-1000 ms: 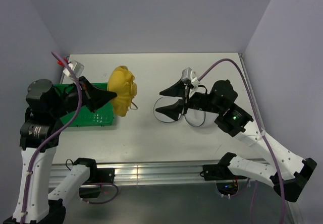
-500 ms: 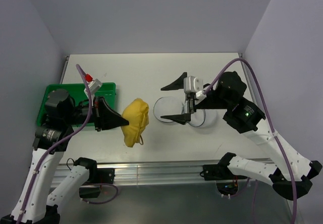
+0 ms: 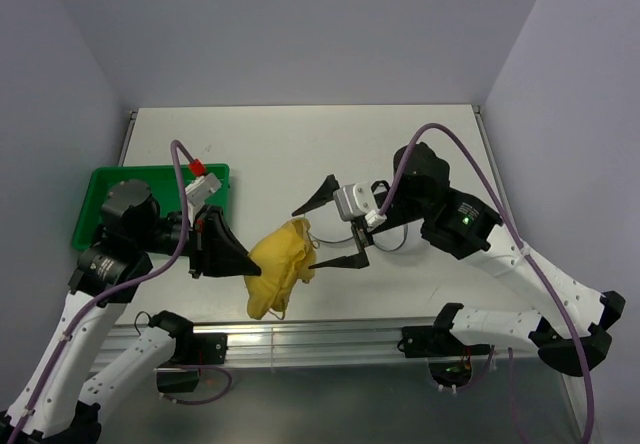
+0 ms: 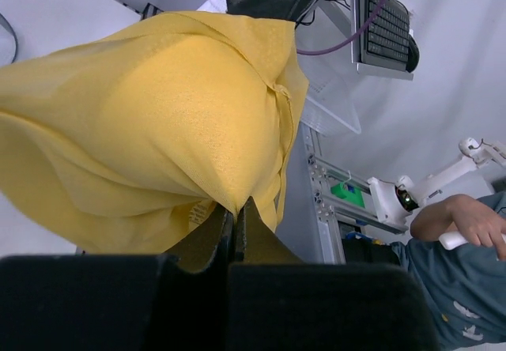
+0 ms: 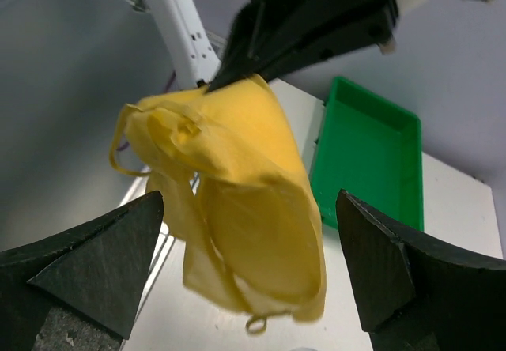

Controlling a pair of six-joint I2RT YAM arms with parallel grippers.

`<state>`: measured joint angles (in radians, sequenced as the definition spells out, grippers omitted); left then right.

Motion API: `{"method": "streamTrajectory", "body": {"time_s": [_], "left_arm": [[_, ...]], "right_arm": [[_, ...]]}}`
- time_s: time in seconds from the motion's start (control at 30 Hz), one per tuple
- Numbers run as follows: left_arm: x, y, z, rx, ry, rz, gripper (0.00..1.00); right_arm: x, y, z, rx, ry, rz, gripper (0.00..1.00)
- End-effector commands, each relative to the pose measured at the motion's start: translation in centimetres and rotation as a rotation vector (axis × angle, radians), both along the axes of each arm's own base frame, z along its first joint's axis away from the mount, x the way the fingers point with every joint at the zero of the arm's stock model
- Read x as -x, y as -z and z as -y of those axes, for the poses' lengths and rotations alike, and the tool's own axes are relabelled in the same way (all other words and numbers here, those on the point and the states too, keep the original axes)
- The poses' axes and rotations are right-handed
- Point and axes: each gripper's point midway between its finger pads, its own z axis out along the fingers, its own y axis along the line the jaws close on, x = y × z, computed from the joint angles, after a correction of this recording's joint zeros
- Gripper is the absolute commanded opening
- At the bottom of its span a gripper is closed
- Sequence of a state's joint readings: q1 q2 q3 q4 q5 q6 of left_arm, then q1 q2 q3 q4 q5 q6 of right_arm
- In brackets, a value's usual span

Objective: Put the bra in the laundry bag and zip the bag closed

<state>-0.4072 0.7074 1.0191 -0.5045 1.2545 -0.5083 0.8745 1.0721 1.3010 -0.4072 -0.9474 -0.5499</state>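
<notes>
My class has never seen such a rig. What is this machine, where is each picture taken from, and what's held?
Two robot arms stand at the near edge of a white table. One picture looks down from above; two come from wrist cameras. The left gripper is pinched shut on a floppy mustard-yellow fabric bra. The right gripper is open beside it. A green plastic tray sits left; a round white mesh laundry bag lies mostly hidden under the right arm.
</notes>
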Motion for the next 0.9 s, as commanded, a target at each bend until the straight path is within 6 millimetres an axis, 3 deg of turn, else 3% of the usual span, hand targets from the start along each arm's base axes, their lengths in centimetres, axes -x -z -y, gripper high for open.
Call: {"method": "streamTrajectory", "body": {"time_s": [0.0,0.23,0.37,0.4,0.57,0.6,0.67,0.7,0.8,0.87], "left_arm": [[0.4,-0.9,0.2,0.043,0.052,0.073,0.0],[0.2,-0.8,0.6,0.058,0.061,0.048,0.0],[0.1,-0.6,0.9,0.055,0.069,0.028,0.0],[0.3,-0.6,0.9,0.055,0.075,0.026,0.0],[0.8,-1.1,0.9,0.063,0.087,0.036,0.0],[1.1,-1.2,0.9,0.065,0.094,0.039,0.0],[1.1,-1.1,1.0,0.068,0.096,0.033,0.0],[1.2,-1.1,1.0,0.069,0.098,0.034,0.0],[1.1,-0.8,1.2,0.067,0.095,0.025,0.0],[1.0,-0.8,1.2,0.068,0.093,0.025,0.0]], "right_arm": [[1.7,-1.2,-1.0,-0.063,-0.088,0.033,0.96],[4.0,-0.3,-2.8,-0.063,-0.167,0.006,0.94],[4.8,-0.2,-3.7,-0.067,-0.196,-0.01,0.81],[4.6,-0.2,-3.9,-0.07,-0.19,-0.012,0.76],[3.5,0.2,-4.8,-0.04,-0.144,-0.017,0.72],[3.2,-0.1,-4.9,-0.054,-0.133,-0.014,0.57],[3.1,-0.2,-5.0,-0.06,-0.121,-0.023,0.42],[3.2,-0.6,-5.0,-0.077,-0.122,-0.023,0.21],[3.5,-1.2,-4.6,-0.114,-0.125,-0.026,0.02],[3.7,-1.5,-4.3,-0.129,-0.117,-0.027,0.0]]}}
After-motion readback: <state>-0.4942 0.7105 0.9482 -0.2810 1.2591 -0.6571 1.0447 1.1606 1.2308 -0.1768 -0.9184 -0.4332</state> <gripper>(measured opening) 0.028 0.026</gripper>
